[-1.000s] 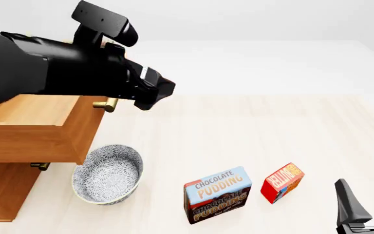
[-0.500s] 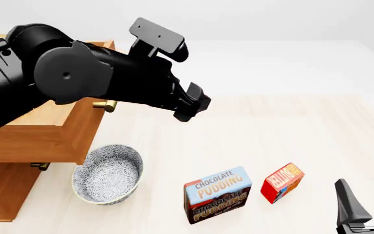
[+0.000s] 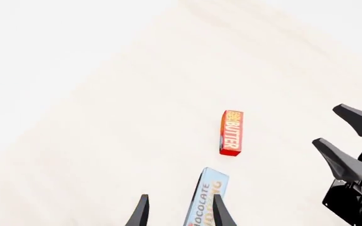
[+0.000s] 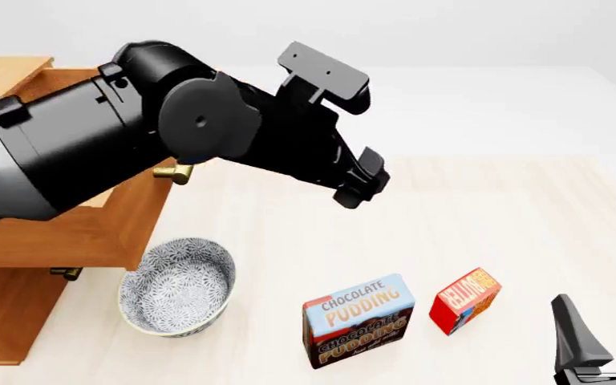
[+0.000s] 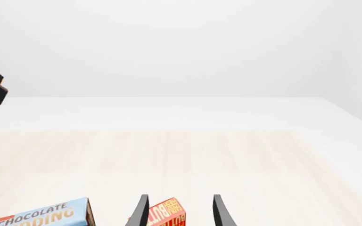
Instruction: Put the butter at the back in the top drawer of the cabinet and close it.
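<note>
- Front view: the left arm (image 4: 126,152) reaches out over the table (image 4: 480,208) from the cabinet (image 4: 30,241), its gripper (image 4: 364,186) in the air above the bare wood, well apart from the boxes. From this angle I cannot tell how its fingers stand.
- The top drawer (image 4: 83,224) is pulled out, its brass handle (image 4: 176,172) showing just under the arm. A lower handle (image 4: 66,273) peeks out beneath it.
- A patterned bowl (image 4: 176,286) sits just beside the cabinet's front corner.
- The pudding box (image 4: 358,320) stands upright near the table's front edge; the butter (image 4: 465,300) stands just to its right, apart from it, tilted a little.
- The right gripper (image 4: 605,321) rests at the lower right corner, its 2 fingers spread, holding nothing, to the right of the butter.
- Left wrist view: 2 fingertips (image 3: 141,214) of the left gripper show with a clear gap between them, so the claw is apart and empty. The butter (image 3: 231,133) lies ahead on the table, the pudding box (image 3: 203,200) nearer, and the right gripper (image 3: 348,141) is in view beside them.
- Right wrist view: the right fingers (image 5: 141,212) are apart, the butter (image 5: 165,214) seen between them but not touched. The pudding box (image 5: 39,216) lies beside it.
</note>
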`<action>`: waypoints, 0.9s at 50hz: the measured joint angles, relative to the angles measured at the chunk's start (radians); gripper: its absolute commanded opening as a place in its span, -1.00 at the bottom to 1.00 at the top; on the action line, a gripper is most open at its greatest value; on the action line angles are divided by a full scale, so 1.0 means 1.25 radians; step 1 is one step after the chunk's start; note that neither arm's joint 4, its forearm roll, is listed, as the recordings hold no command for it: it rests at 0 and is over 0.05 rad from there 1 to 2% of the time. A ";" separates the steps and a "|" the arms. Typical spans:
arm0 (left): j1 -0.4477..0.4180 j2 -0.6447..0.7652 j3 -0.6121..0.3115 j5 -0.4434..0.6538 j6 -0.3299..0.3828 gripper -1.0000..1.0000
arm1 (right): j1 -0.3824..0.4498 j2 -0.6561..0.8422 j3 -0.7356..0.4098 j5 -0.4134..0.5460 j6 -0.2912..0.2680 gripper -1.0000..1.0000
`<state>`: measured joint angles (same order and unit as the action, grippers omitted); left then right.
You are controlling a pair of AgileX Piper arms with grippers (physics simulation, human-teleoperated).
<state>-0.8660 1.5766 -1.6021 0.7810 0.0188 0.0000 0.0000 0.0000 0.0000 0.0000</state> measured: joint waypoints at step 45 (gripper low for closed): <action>-0.087 0.220 -0.205 0.087 0.014 1.00 | 0.000 0.000 0.000 0.000 0.000 1.00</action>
<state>-0.9751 1.8512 -1.8581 0.8891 0.0361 0.0000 0.0000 0.0000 0.0000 0.0000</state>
